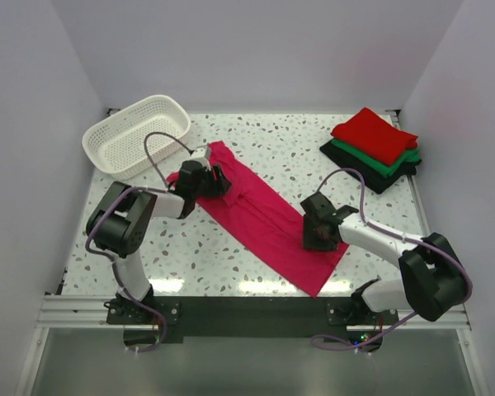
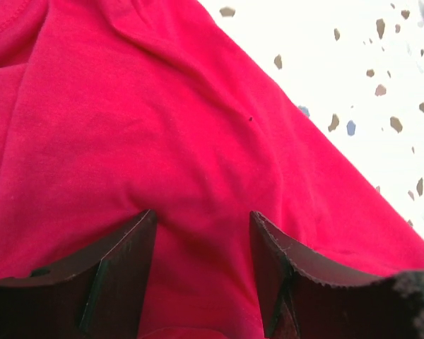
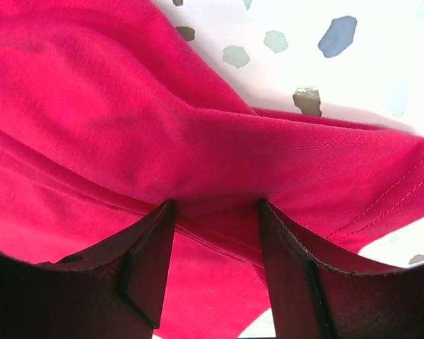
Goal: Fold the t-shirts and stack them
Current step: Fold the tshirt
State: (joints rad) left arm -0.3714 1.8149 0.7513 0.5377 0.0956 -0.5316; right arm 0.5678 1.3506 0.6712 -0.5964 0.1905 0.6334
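Note:
The magenta-pink t-shirt (image 1: 268,219) lies on the table folded into a long diagonal strip, from upper left to lower right. My left gripper (image 1: 216,180) sits low on its upper-left end; in the left wrist view (image 2: 201,219) the jaws stand apart with flat pink cloth (image 2: 162,127) between them. My right gripper (image 1: 318,235) sits on the strip's lower-right part; in the right wrist view (image 3: 215,208) its jaws stand apart with a raised fold of the cloth (image 3: 268,162) across the tips. Folded red (image 1: 374,134), green (image 1: 379,161) and black (image 1: 384,176) t-shirts are stacked at the back right.
A white plastic lattice basket (image 1: 136,136) stands at the back left, close behind the left arm. The speckled table (image 1: 289,148) is walled in white on three sides. The stack lies near the table's right edge.

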